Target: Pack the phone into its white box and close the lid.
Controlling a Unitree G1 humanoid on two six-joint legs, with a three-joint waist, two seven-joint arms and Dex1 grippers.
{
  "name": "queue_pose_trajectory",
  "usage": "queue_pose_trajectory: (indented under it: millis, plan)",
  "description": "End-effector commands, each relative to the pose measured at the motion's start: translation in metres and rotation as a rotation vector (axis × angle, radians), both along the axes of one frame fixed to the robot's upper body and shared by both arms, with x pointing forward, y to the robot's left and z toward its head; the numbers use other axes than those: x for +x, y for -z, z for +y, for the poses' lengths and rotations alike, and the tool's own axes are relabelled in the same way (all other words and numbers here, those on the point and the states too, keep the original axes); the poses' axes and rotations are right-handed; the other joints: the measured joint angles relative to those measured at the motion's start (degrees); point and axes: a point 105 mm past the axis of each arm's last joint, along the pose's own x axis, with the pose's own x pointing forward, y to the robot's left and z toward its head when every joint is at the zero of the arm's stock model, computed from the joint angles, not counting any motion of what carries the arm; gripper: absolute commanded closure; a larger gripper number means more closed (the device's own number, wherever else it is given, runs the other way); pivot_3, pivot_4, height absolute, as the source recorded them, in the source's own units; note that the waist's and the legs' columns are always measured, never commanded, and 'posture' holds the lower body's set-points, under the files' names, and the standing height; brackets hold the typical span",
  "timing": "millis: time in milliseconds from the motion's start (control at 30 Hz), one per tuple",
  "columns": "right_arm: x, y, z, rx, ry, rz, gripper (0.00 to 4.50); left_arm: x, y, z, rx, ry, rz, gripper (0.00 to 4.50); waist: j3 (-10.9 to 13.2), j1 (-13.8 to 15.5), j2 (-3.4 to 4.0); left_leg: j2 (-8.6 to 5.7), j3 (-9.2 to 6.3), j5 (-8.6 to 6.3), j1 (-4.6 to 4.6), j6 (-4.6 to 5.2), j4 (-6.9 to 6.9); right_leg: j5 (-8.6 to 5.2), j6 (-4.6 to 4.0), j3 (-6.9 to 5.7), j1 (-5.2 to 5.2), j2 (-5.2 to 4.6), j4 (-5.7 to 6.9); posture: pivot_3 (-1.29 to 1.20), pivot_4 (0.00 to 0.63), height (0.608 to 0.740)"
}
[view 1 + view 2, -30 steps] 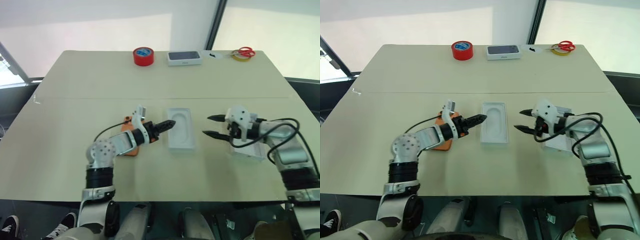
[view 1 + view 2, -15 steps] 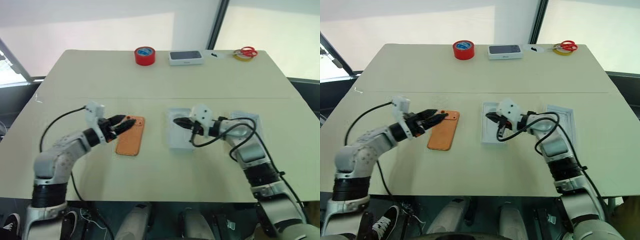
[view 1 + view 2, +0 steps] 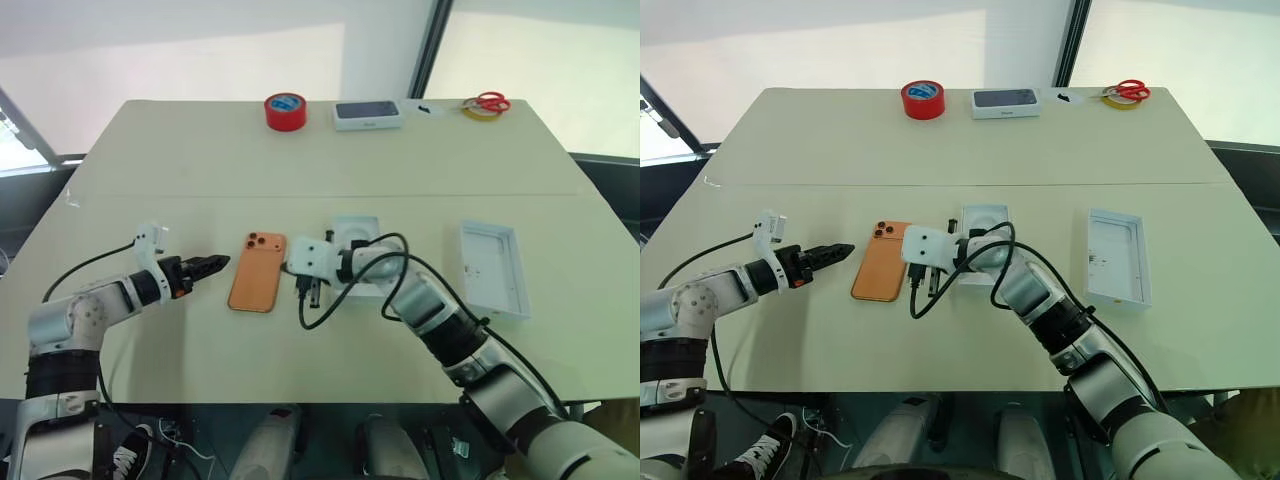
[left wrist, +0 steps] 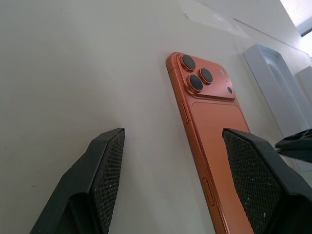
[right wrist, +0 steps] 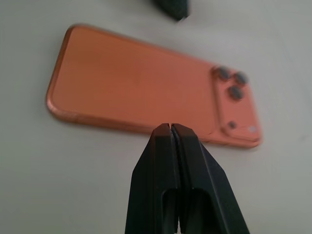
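- Table point(image 3: 150, 150): pale work surface carrying all items below. It did not change over the last second.
- Lid point(image 3: 492, 268): white, open side up, lying well off to the far side of the right jaws. A second before, the right gripper had hung over this spot. It was now uncovered and untouched.
- Moulded insert point(image 3: 356, 230): white, with an oval recess, lying just behind the right jaws and partly under that arm. The right arm had swung across it on the way to the phone.
- Phone point(image 3: 258, 285): orange, back up, flat on the table with the camera cluster at the far end. It lay between the two sets of jaws, and neither touched it. It appeared to have kept its place, and it was not yet in any box.
- Left gripper point(image 3: 216, 263): jaws spread and empty. It had drawn back off the phone and now stood just outside the phone's outer long edge, tips pointing at it.
- Right gripper point(image 5: 170, 127): jaws had gone from parted to clenched on nothing, the tips pressed together. They stood just short of the phone's inner long edge.
- Reading: with one gripper on each long side, both arms seemed set on the phone. The closed tip looked suited to nudging or prising an edge. Packing and lidding remained undone.
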Motion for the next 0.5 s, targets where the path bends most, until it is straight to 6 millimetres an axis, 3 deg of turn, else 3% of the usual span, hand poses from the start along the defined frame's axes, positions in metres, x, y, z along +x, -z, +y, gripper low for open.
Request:
queue_pose_trajectory:
  millis: [33, 300, 500]
  plan:
    - [0.004, -0.004, 0.006, -0.070, -0.031, -0.067, 4.45, -0.005, 0.013, -0.011, 0.029, 0.073, 0.065, 1.14, 0.00, -0.05, 0.01, 0.00, 0.00, 0.00, 0.00, 0.00, 0.00, 0.00, 0.00, 0.00, 0.00, 0.00, 0.01, 0.00, 0.150, 0.736]
    - [0.001, -0.001, 0.010, -0.069, -0.039, -0.058, 4.45, -0.021, 0.032, -0.037, 0.038, 0.173, 0.202, 1.14, -0.06, -0.58, 0.02, 0.00, 0.00, 0.00, 0.03, 0.00, -0.03, 0.00, 0.00, 0.00, 0.00, 0.00, 0.02, 0.00, 0.150, 0.736]
    - [0.002, -0.001, 0.012, -0.061, -0.035, -0.060, 4.45, -0.030, 0.036, -0.076, -0.022, 0.281, 0.256, 1.14, -0.17, -0.61, 0.12, -0.01, 0.00, -0.03, 0.58, 0.03, -0.14, -0.01, 0.00, 0.00, 0.49, -0.01, -0.05, 0.00, 0.150, 0.736]
